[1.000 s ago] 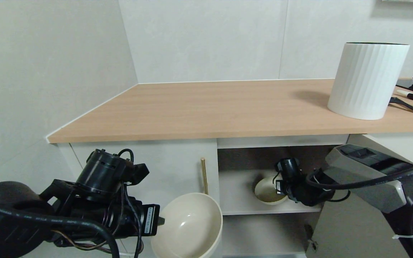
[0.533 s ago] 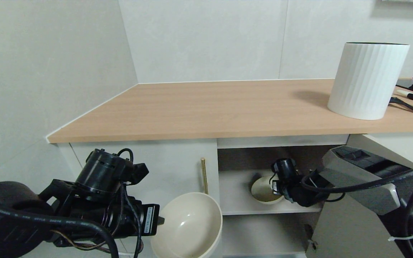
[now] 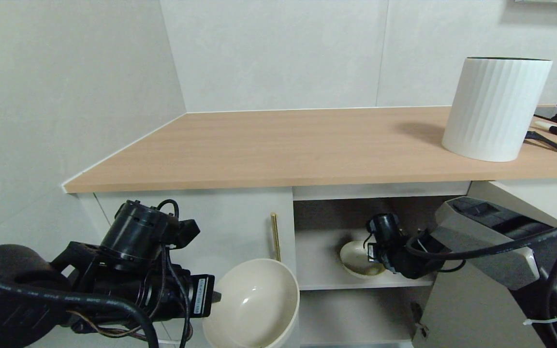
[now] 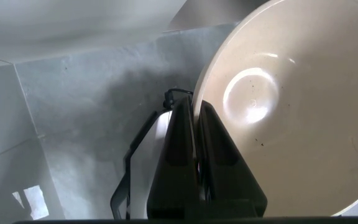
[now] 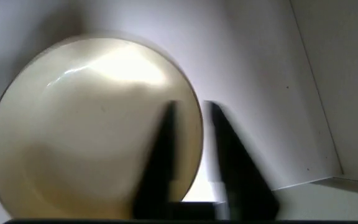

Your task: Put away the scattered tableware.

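A large cream bowl hangs tilted in front of the closed cabinet door, low in the head view. My left gripper is shut on its rim, one finger inside and one outside. Inside the open cabinet, a small cream bowl lies on the upper shelf. My right gripper reaches into the cabinet at that bowl's right side. Its fingers straddle the rim with a visible gap, so it is open.
Above the cabinet runs a wooden countertop. On its right stand a tall white ribbed container and several utensils. The closed left door has a brass handle. A lower shelf lies under the upper one.
My right gripper pushed slightly further left into the cabinet. The small bowl went from tilted to lying flatter on the shelf. The left arm and the large bowl barely moved.
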You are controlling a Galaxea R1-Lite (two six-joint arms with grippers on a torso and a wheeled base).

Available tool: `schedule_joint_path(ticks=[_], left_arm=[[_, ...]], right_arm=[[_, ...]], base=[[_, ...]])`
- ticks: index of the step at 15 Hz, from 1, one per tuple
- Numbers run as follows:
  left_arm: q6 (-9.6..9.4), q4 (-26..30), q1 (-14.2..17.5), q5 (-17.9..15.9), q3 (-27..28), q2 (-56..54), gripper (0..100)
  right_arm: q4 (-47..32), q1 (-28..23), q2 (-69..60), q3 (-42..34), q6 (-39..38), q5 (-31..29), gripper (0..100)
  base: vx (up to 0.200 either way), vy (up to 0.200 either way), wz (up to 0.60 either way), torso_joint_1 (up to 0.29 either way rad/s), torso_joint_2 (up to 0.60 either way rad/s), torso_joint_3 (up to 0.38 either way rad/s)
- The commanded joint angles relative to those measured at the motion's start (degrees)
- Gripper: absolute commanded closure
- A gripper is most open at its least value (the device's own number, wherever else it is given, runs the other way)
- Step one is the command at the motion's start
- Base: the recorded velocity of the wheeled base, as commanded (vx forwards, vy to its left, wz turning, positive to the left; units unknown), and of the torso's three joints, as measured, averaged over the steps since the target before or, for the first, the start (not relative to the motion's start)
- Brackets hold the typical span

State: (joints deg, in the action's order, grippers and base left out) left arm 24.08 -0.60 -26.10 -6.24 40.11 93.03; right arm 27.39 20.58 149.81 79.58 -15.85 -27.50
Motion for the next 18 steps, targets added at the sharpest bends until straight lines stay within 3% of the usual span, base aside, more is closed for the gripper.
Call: schedule_joint_path(ticks=[1,7,11,13,14,16,18], left_arm=[[0.09,-0.1,0.0,0.1,0.1,0.0,100],[0.09,-0.2,-0.1,0.4,0.1,0.0,100],[0.09,-0.1,-2.0,0.4,3.8,1.5,100],[0.09,-0.1,-4.0,2.0,5.4,3.0,100],[0.09,-0.2,-6.2,5.8,6.6,4.6,100],[0.09,-0.2,-8.8,9.7,7.4,5.7,100],[0.09,0.0,-9.9,10.5,7.5,6.2,100]], right_arm=[[0.0,0.0,0.0,0.1,-0.1,0.0,0],[0.0,-0.1,-0.7,-0.4,-0.7,-0.1,0],[0.1,1.3,-10.9,-11.2,-0.9,2.3,0],[0.1,2.4,-15.9,-16.0,-0.7,5.6,0],[-0.8,3.9,-20.6,-19.1,-0.5,6.7,0],[-7.4,8.2,-29.1,-21.7,-1.3,7.7,0],[-11.9,11.9,-39.7,-26.1,-1.7,14.0,0]], base=[[0.0,0.0,0.0,0.0,0.0,0.0],[0.0,0.0,0.0,0.0,0.0,0.0],[0.0,0.0,0.0,0.0,0.0,0.0],[0.0,0.0,0.0,0.0,0.0,0.0],[0.0,0.0,0.0,0.0,0.0,0.0],[0.0,0.0,0.0,0.0,0.0,0.0],[0.0,0.0,0.0,0.0,0.0,0.0]])
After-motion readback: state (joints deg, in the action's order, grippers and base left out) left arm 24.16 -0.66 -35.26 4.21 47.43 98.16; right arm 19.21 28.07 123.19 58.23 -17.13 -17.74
